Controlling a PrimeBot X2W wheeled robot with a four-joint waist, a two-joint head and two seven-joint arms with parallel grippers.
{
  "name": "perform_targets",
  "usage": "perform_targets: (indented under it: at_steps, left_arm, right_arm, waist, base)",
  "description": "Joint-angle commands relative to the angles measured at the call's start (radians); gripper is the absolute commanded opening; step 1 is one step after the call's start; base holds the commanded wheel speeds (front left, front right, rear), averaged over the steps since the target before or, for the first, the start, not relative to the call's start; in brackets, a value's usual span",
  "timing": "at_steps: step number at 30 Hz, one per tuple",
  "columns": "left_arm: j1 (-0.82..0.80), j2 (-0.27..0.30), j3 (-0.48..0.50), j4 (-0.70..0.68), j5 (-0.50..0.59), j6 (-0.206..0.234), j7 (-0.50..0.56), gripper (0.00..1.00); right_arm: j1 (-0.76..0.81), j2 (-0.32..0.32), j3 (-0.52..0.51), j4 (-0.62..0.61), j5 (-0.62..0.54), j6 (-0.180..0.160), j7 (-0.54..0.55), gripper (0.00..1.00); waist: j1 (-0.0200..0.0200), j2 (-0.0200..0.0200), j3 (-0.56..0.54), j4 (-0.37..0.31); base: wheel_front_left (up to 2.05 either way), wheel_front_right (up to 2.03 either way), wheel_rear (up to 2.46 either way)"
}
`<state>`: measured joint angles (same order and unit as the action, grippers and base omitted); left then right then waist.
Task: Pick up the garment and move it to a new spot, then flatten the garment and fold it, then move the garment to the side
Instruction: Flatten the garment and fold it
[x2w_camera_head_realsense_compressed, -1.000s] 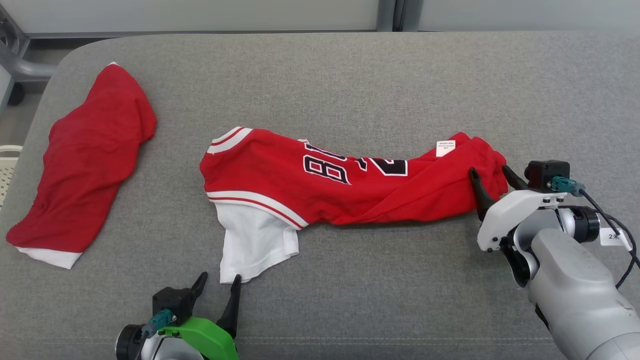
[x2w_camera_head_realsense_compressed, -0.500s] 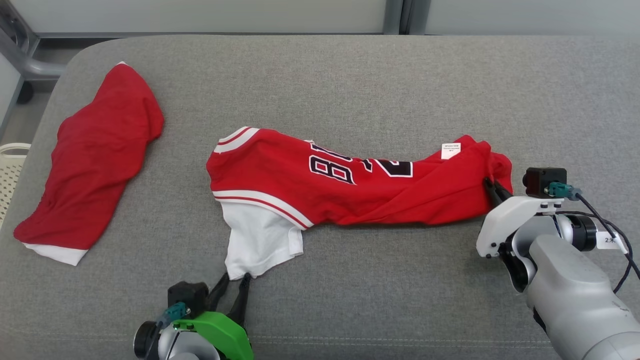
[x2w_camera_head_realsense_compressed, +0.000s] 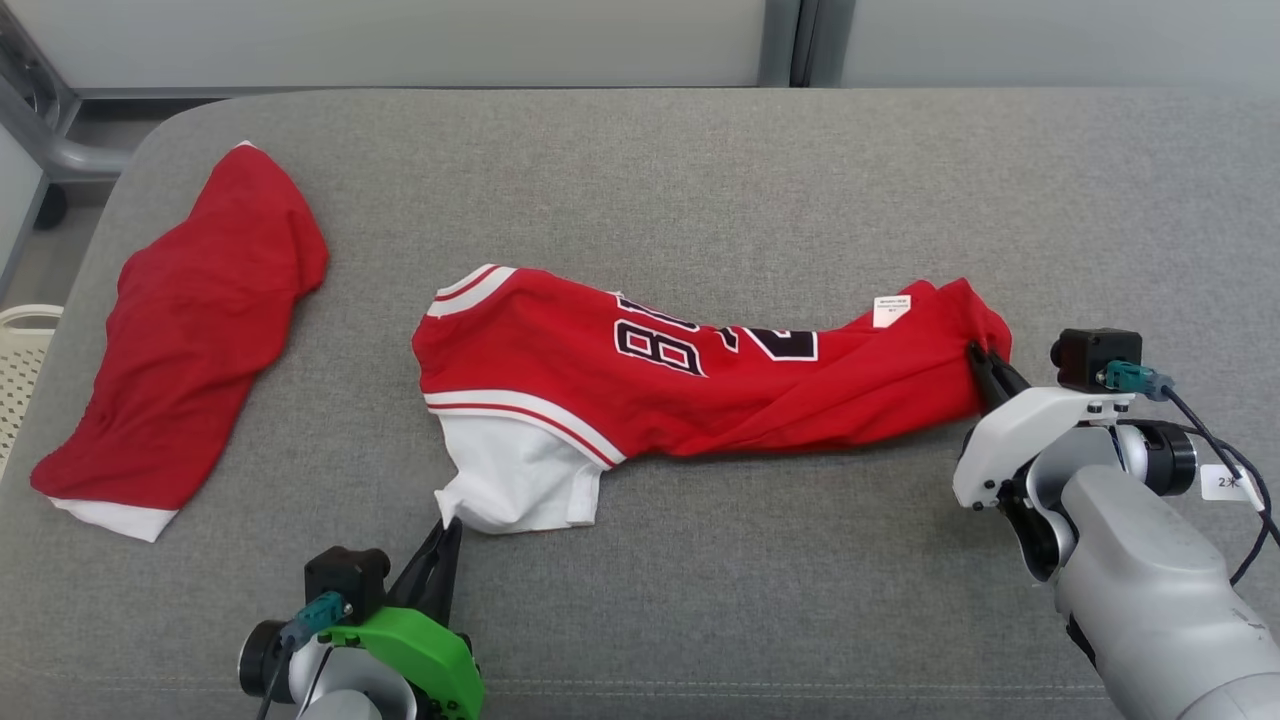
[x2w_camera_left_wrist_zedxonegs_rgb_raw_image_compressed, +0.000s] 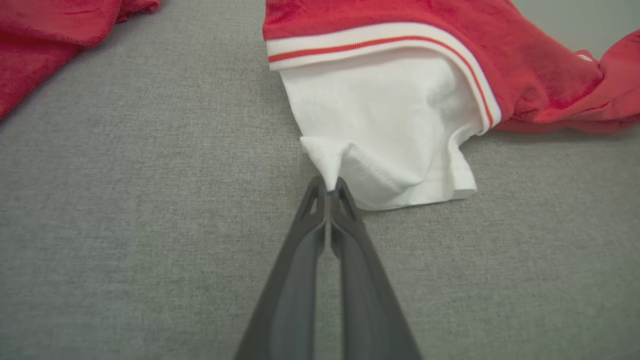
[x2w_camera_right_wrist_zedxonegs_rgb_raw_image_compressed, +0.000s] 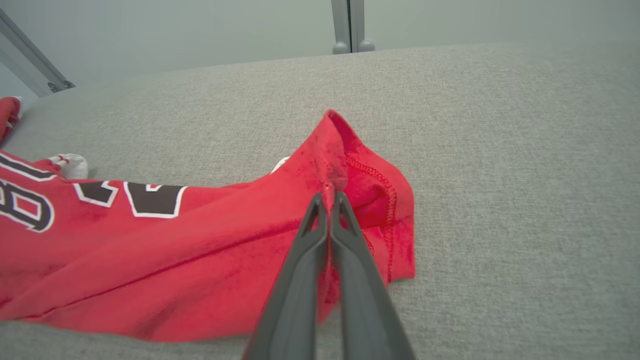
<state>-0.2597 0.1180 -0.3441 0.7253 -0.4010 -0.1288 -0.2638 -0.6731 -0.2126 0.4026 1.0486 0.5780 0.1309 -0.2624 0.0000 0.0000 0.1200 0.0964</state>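
Observation:
The garment (x2w_camera_head_realsense_compressed: 700, 380) is a red jersey with black numbers and a white sleeve, lying bunched across the middle of the grey cushion. My left gripper (x2w_camera_head_realsense_compressed: 448, 525) is shut on the near corner of the white sleeve (x2w_camera_left_wrist_zedxonegs_rgb_raw_image_compressed: 385, 130), and the cloth puckers up at its closed tips (x2w_camera_left_wrist_zedxonegs_rgb_raw_image_compressed: 330, 184). At the right end, my right gripper (x2w_camera_head_realsense_compressed: 978, 355) is shut on the red hem (x2w_camera_right_wrist_zedxonegs_rgb_raw_image_compressed: 350, 175), with its tips (x2w_camera_right_wrist_zedxonegs_rgb_raw_image_compressed: 327, 196) pinching a raised fold of the fabric.
A second red garment (x2w_camera_head_realsense_compressed: 185, 320) with a white edge lies at the far left of the cushion (x2w_camera_head_realsense_compressed: 640, 170). A white basket rim (x2w_camera_head_realsense_compressed: 20, 360) shows past the left edge. Grey frame legs and a wall stand behind.
Both grippers have closed on the jersey, the left on the white sleeve corner, the right on the red hem. The sleeve corner is now pinched up. The camera has shifted slightly.

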Motion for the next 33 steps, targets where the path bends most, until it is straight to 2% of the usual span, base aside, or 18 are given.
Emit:
perform_targets:
  at_steps: [1, 9, 17, 18, 24, 26, 33]
  left_arm:
    - [0.015, 0.008, 0.009, -0.022, 0.012, -0.002, 0.0, 0.0]
    - [0.028, 0.059, 0.02, -0.211, 0.064, -0.002, 0.0, 0.0]
    - [-0.105, 0.199, -0.046, -0.404, 0.081, -0.001, 0.033, 0.0]
    - [-0.151, 0.23, -0.066, -0.441, 0.063, -0.001, 0.06, 0.0]
    - [-0.348, 0.329, -0.121, -0.508, -0.042, -0.001, 0.141, 0.0]
    - [-0.435, 0.375, -0.146, -0.507, -0.067, -0.001, 0.169, 0.0]
    - [-0.757, 0.468, -0.232, -0.429, -0.185, -0.001, 0.244, 0.0]
  right_arm:
    - [0.017, -0.005, -0.004, -0.016, 0.006, 0.0, -0.004, 0.0]
    - [0.045, -0.028, 0.014, -0.13, 0.044, 0.0, -0.004, 0.0]
    - [-0.01, -0.077, 0.098, -0.255, 0.132, 0.0, -0.002, 0.0]
    - [-0.03, -0.082, 0.119, -0.284, 0.171, 0.0, 0.013, 0.0]
    - [-0.155, -0.116, 0.163, -0.343, 0.286, 0.0, 0.095, 0.0]
    - [-0.217, -0.132, 0.179, -0.349, 0.316, 0.0, 0.129, 0.0]
    - [-0.476, -0.124, 0.176, -0.287, 0.422, 0.0, 0.22, 0.0]
  waist:
    - [0.0, 0.0, -0.015, -0.001]
    - [0.0, 0.0, -0.056, -0.005]
    - [0.0, 0.0, -0.072, -0.037]
    - [0.0, 0.0, -0.065, -0.049]
    - [0.0, 0.0, 0.003, -0.083]
    - [0.0, 0.0, 0.041, -0.095]
    - [0.0, 0.0, 0.193, -0.132]
  base:
    - [0.0, 0.0, 0.0]
    - [0.0, 0.0, 0.0]
    - [0.0, 0.0, 0.0]
    - [0.0, 0.0, 0.0]
    - [0.0, 0.0, 0.0]
    - [0.0, 0.0, 0.0]
    - [0.0, 0.0, 0.0]
